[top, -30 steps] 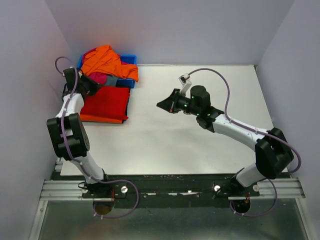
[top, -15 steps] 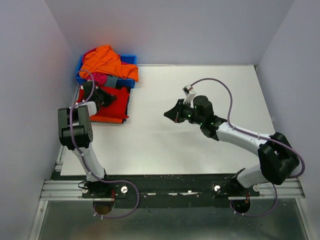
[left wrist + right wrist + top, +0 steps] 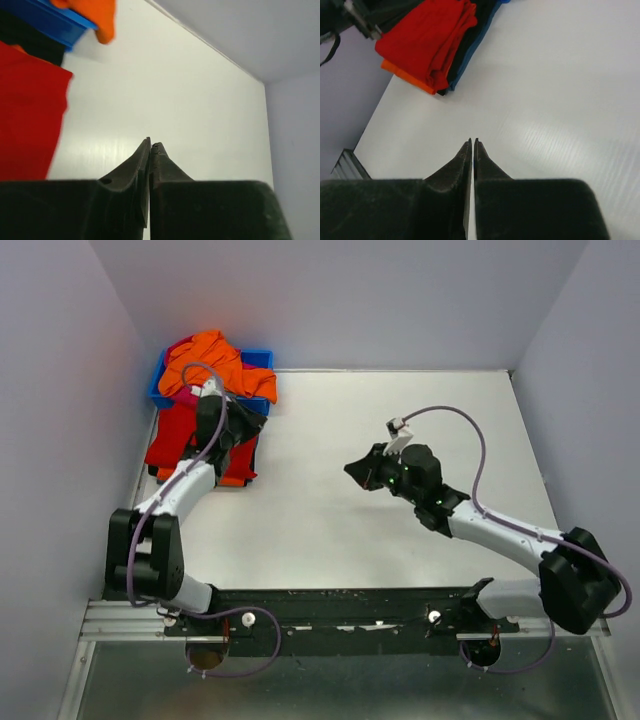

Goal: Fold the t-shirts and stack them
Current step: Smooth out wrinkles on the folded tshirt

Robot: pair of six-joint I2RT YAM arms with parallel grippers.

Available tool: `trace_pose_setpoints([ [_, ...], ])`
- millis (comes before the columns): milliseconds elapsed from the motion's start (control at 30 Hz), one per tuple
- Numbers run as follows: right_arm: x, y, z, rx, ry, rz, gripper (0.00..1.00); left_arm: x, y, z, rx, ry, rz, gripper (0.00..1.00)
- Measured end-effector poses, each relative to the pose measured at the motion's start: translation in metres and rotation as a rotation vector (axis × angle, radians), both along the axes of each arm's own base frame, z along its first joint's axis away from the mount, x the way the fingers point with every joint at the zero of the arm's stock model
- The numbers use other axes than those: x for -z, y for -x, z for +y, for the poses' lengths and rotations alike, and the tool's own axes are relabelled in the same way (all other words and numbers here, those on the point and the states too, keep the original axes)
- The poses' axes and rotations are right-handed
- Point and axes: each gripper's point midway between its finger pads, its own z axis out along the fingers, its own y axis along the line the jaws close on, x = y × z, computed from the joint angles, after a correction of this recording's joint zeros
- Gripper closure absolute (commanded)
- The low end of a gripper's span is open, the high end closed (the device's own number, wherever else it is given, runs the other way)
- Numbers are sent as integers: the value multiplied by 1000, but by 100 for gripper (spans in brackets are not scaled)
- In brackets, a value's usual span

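Observation:
A folded bright red t-shirt (image 3: 172, 436) lies on top of an orange one (image 3: 408, 78) in a stack at the table's far left. The stack also shows in the right wrist view (image 3: 431, 36) and the left wrist view (image 3: 25, 115). A crumpled orange t-shirt (image 3: 207, 357) is heaped on the blue bin (image 3: 262, 358), with a bit of magenta-pink cloth (image 3: 186, 396) under it. My left gripper (image 3: 260, 422) is shut and empty over the stack's right edge, its tips (image 3: 151, 145) pointing across bare table. My right gripper (image 3: 352, 469) is shut and empty (image 3: 472, 141) mid-table, apart from the stack.
The blue bin (image 3: 45, 19) stands in the far left corner against the walls. A dark blue-edged layer (image 3: 470, 46) lies under the stack's right side. The white table (image 3: 400, 530) stretches to the right and front.
My left arm has swung from the stack's left side across to its right edge. My right gripper has drawn back to the right and nearer. Both stayed shut.

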Motion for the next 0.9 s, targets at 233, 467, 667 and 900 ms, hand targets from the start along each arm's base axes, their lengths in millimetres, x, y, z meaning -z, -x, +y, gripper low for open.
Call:
trace_pose_setpoints([
  [233,-44,10,-59,207,-6,-140,0,-2,97,-61,138,-147,-103,1],
  [467,-56,37,-120,368,-2,-228,0,32,156,-56,155,-212,-93,1],
  [667,-12,53,-164,503,57,-223,0,35,179,-32,98,-258,-157,1],
  [900,6,55,-190,616,77,-230,0,51,197,-21,61,-220,-210,1],
])
